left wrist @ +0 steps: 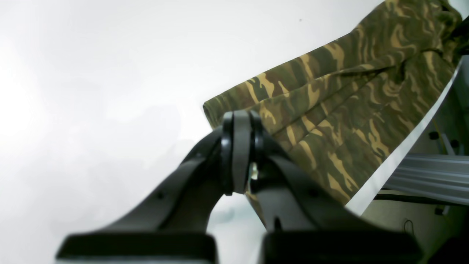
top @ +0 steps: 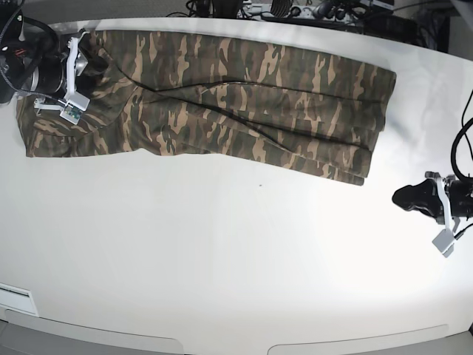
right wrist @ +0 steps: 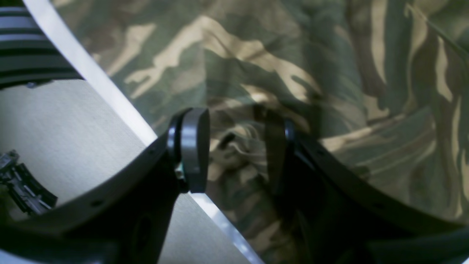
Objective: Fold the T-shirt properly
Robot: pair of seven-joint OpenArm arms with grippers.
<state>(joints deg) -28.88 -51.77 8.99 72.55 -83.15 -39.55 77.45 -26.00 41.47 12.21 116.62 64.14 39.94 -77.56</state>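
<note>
Base view: T-shirt (top: pixel 222 103) folded lengthwise into a long band along table's (top: pixel 222 259) far edge | cross folds left, I reckon | left gripper (left wrist: pixel 240 154) clamped empty, off cloth | right gripper (right wrist: pixel 234 146) parted over shirt end, probably released

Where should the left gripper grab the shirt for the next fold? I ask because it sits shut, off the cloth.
Probably the T-shirt's free end nearest the left gripper, at the layered corner. Come in low along the table, jaws open, from the bare side. The edges there are stacked flat, so one pinch should catch every layer.
</note>
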